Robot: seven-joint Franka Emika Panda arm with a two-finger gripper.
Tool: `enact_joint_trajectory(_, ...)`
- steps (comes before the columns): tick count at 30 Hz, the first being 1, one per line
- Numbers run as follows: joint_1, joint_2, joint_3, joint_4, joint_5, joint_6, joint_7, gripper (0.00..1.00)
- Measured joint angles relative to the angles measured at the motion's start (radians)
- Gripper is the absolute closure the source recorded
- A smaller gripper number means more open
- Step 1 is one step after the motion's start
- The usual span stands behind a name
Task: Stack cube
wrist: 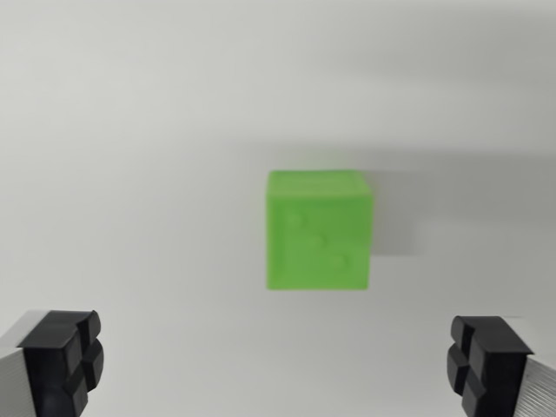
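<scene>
Black fingertips [65, 360] sit at seven and five o'clock, the gripper [276, 365] spread wide and holding nothing. Just right of centre, a green cube [319, 230] rests on the white table [130, 130], slightly blurred.

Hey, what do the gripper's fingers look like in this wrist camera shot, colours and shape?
The gripper shows only as two fingertips in the bottom corners. Each finger ends in a black, blocky pad with grooves that split its face into rounded segments, fixed to a pale silver-grey metal body at the outer side. The other pad matches it. No cables or markings are visible.
</scene>
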Motion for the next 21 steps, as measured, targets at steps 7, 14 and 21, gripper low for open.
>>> enact_joint_trajectory(7, -0.032, 0.035, -0.015, -0.017, 0.017, 0.053, -0.069, 0.0)
enact_joint_trajectory(14, -0.034, 0.116, -0.006, -0.018, 0.053, 0.129, -0.097, 0.0)
enact_joint_trajectory(21, -0.041, 0.188, 0.008, -0.015, 0.092, 0.197, -0.126, 0.0)
